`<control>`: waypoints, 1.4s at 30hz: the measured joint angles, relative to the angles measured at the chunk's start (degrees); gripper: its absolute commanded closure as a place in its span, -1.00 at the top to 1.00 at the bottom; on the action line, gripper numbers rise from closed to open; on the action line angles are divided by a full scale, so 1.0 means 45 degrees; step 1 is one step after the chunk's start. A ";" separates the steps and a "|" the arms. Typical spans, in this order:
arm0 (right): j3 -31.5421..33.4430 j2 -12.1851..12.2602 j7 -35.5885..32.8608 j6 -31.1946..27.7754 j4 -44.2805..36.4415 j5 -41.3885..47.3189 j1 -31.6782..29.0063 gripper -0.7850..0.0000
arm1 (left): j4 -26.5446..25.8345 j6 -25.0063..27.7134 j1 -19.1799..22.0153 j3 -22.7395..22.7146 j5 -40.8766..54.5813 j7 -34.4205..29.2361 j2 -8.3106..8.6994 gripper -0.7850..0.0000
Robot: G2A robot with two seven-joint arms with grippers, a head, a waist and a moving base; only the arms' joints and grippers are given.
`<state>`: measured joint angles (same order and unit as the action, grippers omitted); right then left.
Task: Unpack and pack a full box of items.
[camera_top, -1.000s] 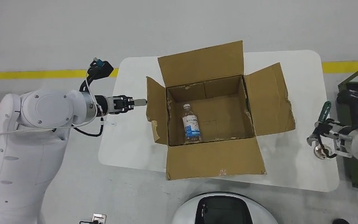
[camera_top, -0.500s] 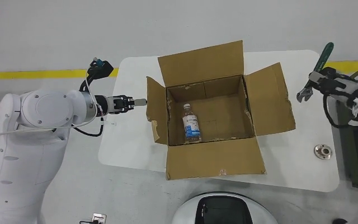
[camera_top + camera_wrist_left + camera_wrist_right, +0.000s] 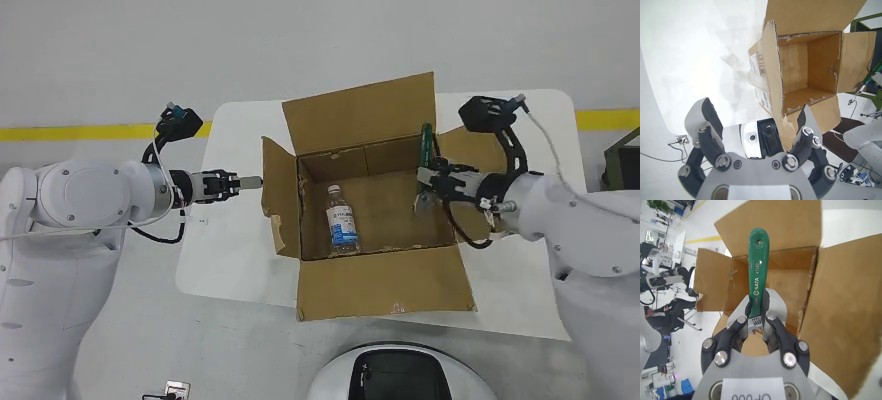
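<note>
An open cardboard box (image 3: pixel 372 286) stands mid-table, and a clear bottle (image 3: pixel 341 224) with a blue label lies on its floor. My right gripper (image 3: pixel 432 181) is above the box's right side, shut on a green-handled wrench (image 3: pixel 425 150). In the right wrist view the wrench (image 3: pixel 758 275) sticks out past the gripper (image 3: pixel 757 308) over the box (image 3: pixel 787 279). My left gripper (image 3: pixel 250 183) is open beside the box's left flap, holding nothing. In the left wrist view the gripper (image 3: pixel 756 106) faces the box (image 3: pixel 810 75), with the wrench (image 3: pixel 869 77) beyond it.
The box's four flaps spread outward over the white table (image 3: pixel 230 250). A dark green frame (image 3: pixel 625 160) stands off the table's right edge. A yellow line (image 3: pixel 90 131) runs along the floor behind.
My right arm has swung the wrench from the table's right edge inward to above the box's right side. The left arm has stayed still.
</note>
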<state>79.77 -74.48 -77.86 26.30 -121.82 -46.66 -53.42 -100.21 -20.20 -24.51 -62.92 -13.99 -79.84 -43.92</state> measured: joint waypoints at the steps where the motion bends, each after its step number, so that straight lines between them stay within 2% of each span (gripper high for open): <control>1: -0.0381 -0.0008 0.0116 0.0000 0.0250 -0.0170 0.0029 -1.00 | 0.0000 0.0000 0.0000 0.0000 0.0000 0.0000 0.0000 1.00; 5: -0.1972 -0.0082 0.0920 -0.0165 0.1530 -0.1200 0.0112 -1.00 | 0.0000 0.0000 0.0000 0.0000 0.0000 0.0000 0.0000 1.00; 15: -0.4236 -0.0459 0.2870 0.0255 0.4168 -0.1694 0.0824 -1.00 | 0.0000 0.0000 0.0000 0.0000 0.0000 0.0000 0.0000 1.00; 16: -0.4341 -0.0497 0.2992 0.0361 0.4345 -0.1625 0.0863 -0.96 | 0.0000 0.0000 0.0000 0.0000 0.0000 0.0000 0.0000 1.00; 17: -0.4432 -0.0533 0.3091 0.0455 0.4501 -0.1542 0.0910 -0.81 | 0.0000 0.0000 0.0000 0.0000 0.0000 0.0000 0.0000 1.00; 18: -0.4556 -0.0575 0.3246 0.0525 0.4664 -0.1532 0.0979 -0.45 | 0.0000 0.0000 0.0000 0.0000 0.0000 0.0000 0.0000 1.00; 23: -0.4966 -0.0672 0.3288 0.0449 0.5010 -0.1669 0.1194 -0.25 | 0.0000 0.0000 0.0000 0.0000 0.0000 0.0000 0.0000 1.00; 34: -0.4834 -0.0732 0.2971 0.0472 0.5020 -0.1879 0.1437 -0.18 | 0.0000 0.0000 0.0000 0.0000 0.0000 0.0000 0.0000 1.00; 39: -0.3565 -0.0495 0.2153 0.0230 0.3118 -0.2250 0.1231 -0.12 | 0.0000 0.0000 0.0000 0.0000 0.0000 0.0000 0.0000 1.00; 42: -0.1874 -0.0214 0.1050 -0.0236 0.1364 -0.2441 0.0929 -0.07 | 0.0000 0.0000 0.0000 0.0000 0.0000 0.0000 0.0000 1.00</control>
<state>71.34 -75.44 -73.13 25.24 -115.68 -57.65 -49.24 -100.21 -20.20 -24.51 -62.92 -13.99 -79.84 -43.92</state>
